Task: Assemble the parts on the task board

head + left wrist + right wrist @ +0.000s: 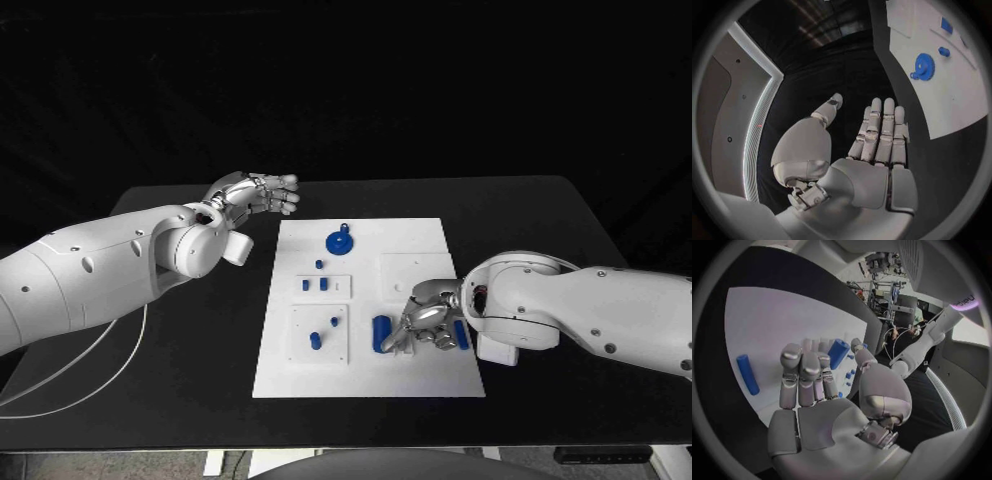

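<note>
Right hand (428, 322) curls over 1 blue peg (838, 353), grip unclear (probably light, stiff, slick); pinch it mid-length. Left hand (260, 193) open, holding nothing.

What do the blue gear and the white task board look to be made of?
Blue gear: probably moulded or printed plastic, going by its uniform saturated colour and matte, glint-free surface. Task board: flat white plate, matte, likely plastic or painted sheet; the pictures leave that open.

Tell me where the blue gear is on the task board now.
In the head view, the blue gear lies near the far edge of the task board, left of its middle, nearest the left robot hand.
</note>
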